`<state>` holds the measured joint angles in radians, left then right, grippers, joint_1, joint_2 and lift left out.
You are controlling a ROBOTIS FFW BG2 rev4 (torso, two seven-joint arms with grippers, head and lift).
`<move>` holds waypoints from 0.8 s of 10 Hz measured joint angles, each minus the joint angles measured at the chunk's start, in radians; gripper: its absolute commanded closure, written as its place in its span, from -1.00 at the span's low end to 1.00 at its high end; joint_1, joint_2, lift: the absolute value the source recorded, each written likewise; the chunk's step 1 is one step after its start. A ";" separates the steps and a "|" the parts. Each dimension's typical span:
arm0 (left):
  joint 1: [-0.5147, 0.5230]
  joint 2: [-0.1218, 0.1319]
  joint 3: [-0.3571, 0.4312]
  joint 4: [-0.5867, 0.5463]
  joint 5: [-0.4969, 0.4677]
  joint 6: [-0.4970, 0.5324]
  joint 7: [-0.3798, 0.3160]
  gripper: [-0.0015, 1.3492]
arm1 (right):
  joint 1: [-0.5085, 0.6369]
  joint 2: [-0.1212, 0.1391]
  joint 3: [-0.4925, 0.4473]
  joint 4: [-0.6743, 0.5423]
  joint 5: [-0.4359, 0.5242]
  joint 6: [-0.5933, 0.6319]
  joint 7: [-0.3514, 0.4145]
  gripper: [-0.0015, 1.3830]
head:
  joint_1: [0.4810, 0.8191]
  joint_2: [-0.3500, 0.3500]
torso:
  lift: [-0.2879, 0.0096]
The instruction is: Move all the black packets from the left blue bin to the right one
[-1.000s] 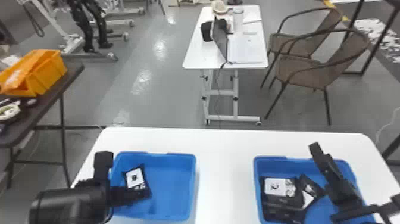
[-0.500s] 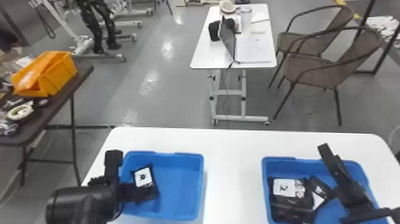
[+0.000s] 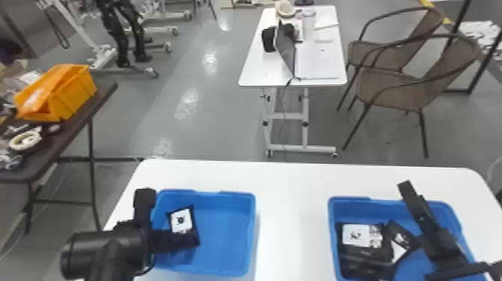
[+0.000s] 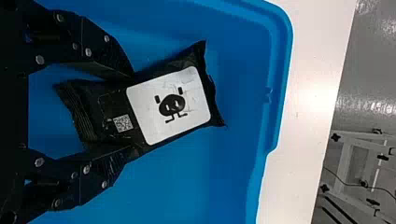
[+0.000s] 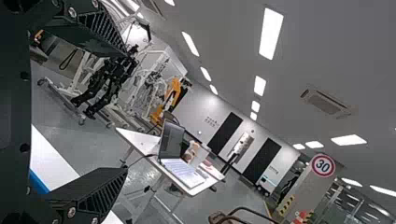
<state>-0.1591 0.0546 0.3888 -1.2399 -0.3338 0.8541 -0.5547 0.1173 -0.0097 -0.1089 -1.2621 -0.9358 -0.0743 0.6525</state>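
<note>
Both the left arm [image 3: 102, 254] and the right arm [image 3: 442, 244] are black, the left with a fat, rounded cylindrical housing [image 3: 80, 254] and a thin dark cable [image 3: 148, 269] curving close to it. The jaws are black too, angular and faceted, studded with round silvery screws [image 4: 39, 59]; slanted ridges [image 5: 105, 28] line the right pair's wedge-shaped sides.

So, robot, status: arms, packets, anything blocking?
Left gripper at black packet, left blue bin. Right gripper open over right blue bin, possibly in the way.
</note>
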 measured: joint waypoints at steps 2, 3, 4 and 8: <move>0.010 0.014 -0.001 0.019 0.073 -0.043 -0.003 0.76 | -0.001 0.000 0.001 0.002 -0.006 0.008 0.007 -0.80 | 0.27 0.43 | 0.94; 0.020 0.026 -0.018 0.023 0.106 -0.061 -0.023 0.81 | -0.001 0.001 0.005 0.005 -0.012 0.010 0.011 -0.80 | 0.27 0.41 | 0.94; 0.041 0.039 -0.027 0.023 0.167 -0.099 -0.028 0.81 | -0.002 0.000 0.010 0.009 -0.017 0.010 0.012 -0.80 | 0.27 0.40 | 0.94; 0.141 0.041 -0.053 -0.078 0.293 -0.172 -0.129 0.81 | -0.007 0.003 0.024 0.020 -0.023 0.010 0.018 -0.80 | 0.27 0.30 | 0.94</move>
<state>-0.0178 0.0956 0.3361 -1.3180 -0.0411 0.6821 -0.6841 0.1099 -0.0064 -0.0845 -1.2422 -0.9588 -0.0642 0.6704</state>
